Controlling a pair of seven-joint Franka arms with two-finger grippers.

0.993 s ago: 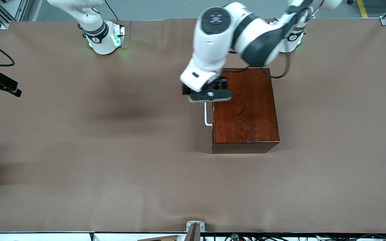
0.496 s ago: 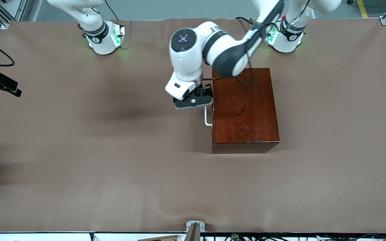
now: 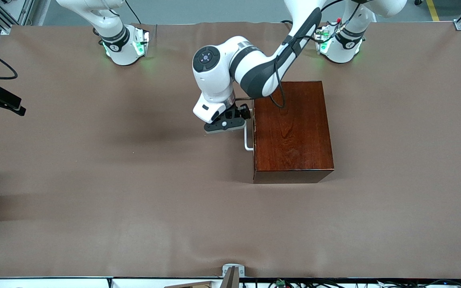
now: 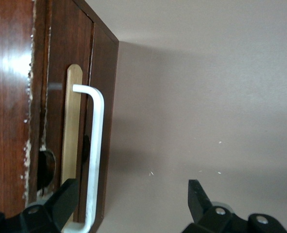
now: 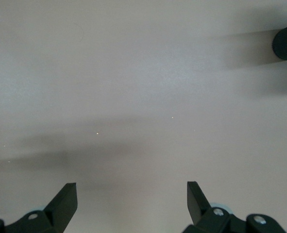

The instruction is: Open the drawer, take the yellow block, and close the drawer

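The dark reddish-brown wooden box point(image 3: 290, 128) stands mid-table with its drawer pushed in; the drawer's front faces the right arm's end of the table. The white U-shaped handle point(image 3: 247, 140) sticks out from that front. My left gripper point(image 3: 236, 117) is open, low in front of the drawer at the handle's end farther from the front camera. In the left wrist view the handle point(image 4: 94, 145) runs between my fingers, close to one fingertip point(image 4: 60, 201), with my left gripper point(image 4: 128, 206) not touching it. The yellow block is hidden. My right gripper point(image 5: 131, 206) is open over bare table.
The brown table cover point(image 3: 134, 180) spreads all round the box. My black right gripper is held high above the table toward the right arm's end. A small mount point(image 3: 232, 272) sits at the near edge.
My left arm has swung off the box top toward the right arm's end and come down in front of the drawer, beside the handle. The box and drawer have not moved.
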